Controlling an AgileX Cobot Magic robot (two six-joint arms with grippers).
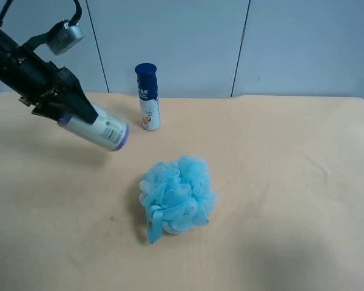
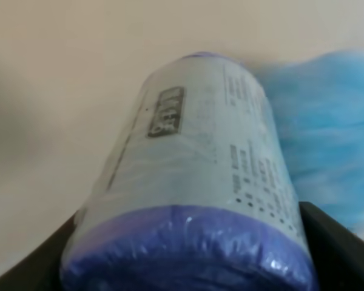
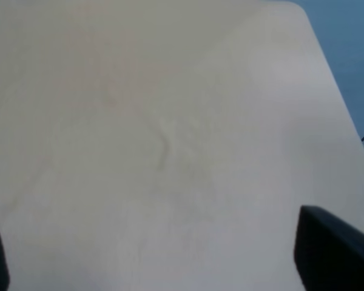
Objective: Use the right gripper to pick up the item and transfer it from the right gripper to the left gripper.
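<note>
The item (image 1: 100, 130), a stout white container with a purple-blue lid, is held tilted above the table by the left gripper (image 1: 70, 106), on the black arm with the silver camera at the exterior high view's left. In the left wrist view the item (image 2: 200, 176) fills the frame, lid end nearest, with a black finger on either side of it (image 2: 340, 248). The right gripper (image 3: 164, 254) is open and empty over bare table. Only its two fingertips show, in the right wrist view. The right gripper is out of the exterior high view.
A tall slim bottle with a dark-blue cap (image 1: 148, 97) stands upright at the table's back edge. A fluffy light-blue bath sponge (image 1: 177, 197) lies mid-table and also shows in the left wrist view (image 2: 327, 139). The tan table (image 1: 279, 182) stretches rightward.
</note>
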